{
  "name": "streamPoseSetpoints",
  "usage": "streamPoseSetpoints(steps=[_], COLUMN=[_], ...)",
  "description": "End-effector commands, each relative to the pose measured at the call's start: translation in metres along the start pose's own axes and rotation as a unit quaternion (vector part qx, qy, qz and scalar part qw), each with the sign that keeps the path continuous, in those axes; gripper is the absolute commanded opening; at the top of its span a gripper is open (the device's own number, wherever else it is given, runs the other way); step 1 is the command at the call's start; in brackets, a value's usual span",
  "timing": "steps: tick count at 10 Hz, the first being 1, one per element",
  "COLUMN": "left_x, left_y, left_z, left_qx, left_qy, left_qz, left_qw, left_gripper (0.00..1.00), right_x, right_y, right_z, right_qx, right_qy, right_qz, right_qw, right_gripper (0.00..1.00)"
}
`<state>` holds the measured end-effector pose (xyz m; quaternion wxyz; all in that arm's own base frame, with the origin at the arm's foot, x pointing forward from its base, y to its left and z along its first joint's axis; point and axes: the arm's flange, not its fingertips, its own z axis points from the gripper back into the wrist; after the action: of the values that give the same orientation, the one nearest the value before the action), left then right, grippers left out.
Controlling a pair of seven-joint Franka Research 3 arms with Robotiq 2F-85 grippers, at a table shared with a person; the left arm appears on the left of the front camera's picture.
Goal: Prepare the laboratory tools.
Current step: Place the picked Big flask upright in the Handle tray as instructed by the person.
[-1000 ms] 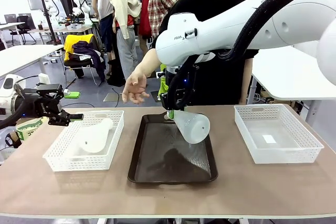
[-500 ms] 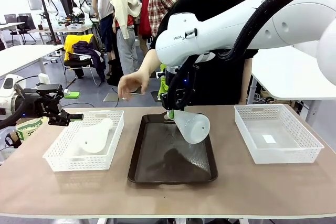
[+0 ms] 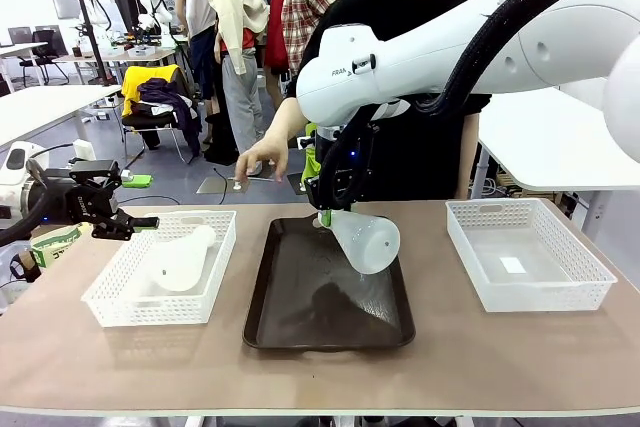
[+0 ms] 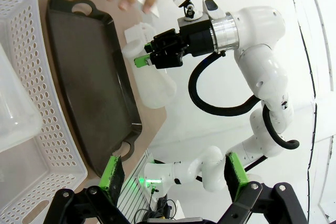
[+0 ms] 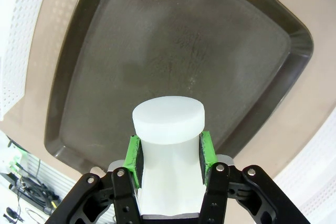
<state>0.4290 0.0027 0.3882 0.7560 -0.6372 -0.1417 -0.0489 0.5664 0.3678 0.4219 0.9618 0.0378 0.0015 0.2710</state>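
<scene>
Front: my right claw [image 3: 325, 212] pinches one flask [image 3: 367, 240] by its neck, tilted above the tray [image 3: 300, 322]. The second flask [image 3: 180, 262] lies in the left basket [image 3: 110, 302].
Left wrist: my left claw [image 4: 173, 177] is spread and empty.
Right wrist: the pads [image 5: 134, 161] squeeze a smooth neck. Risk: it slips and drops.

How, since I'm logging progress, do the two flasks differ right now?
The held flask hangs above the tray, its neck clamped in the right claw; the other flask lies loose in the left basket. The held flask tilts with its base downward; the other flask rests on its side, neck toward the far rim. Both are frosted white cones with narrow necks.
</scene>
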Motion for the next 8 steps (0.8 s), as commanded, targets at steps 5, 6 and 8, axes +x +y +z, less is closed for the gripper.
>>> streamPoseSetpoints(steps=[5, 6, 8], left_x=[0.0, 0.0, 0.0], left_y=[-0.002, -0.002, -0.002], left_z=[0.001, 0.001, 0.001], left_qx=[-0.005, -0.005, -0.005], left_qy=[-0.003, -0.003, -0.003], left_qz=[-0.001, -0.001, -0.001], left_qw=[1.0, 1.0, 1.0], left_gripper=[1.0, 1.0, 1.0], right_x=[-0.001, -0.004, -0.007], right_y=[-0.001, -0.006, -0.015], right_z=[0.004, 0.011, 0.017], right_qx=[0.027, 0.054, 0.113], right_qy=[-0.022, -0.058, -0.118], right_qz=[0.036, 0.069, 0.118], right_qw=[0.999, 0.994, 0.98], right_gripper=[0.0, 0.0, 0.0])
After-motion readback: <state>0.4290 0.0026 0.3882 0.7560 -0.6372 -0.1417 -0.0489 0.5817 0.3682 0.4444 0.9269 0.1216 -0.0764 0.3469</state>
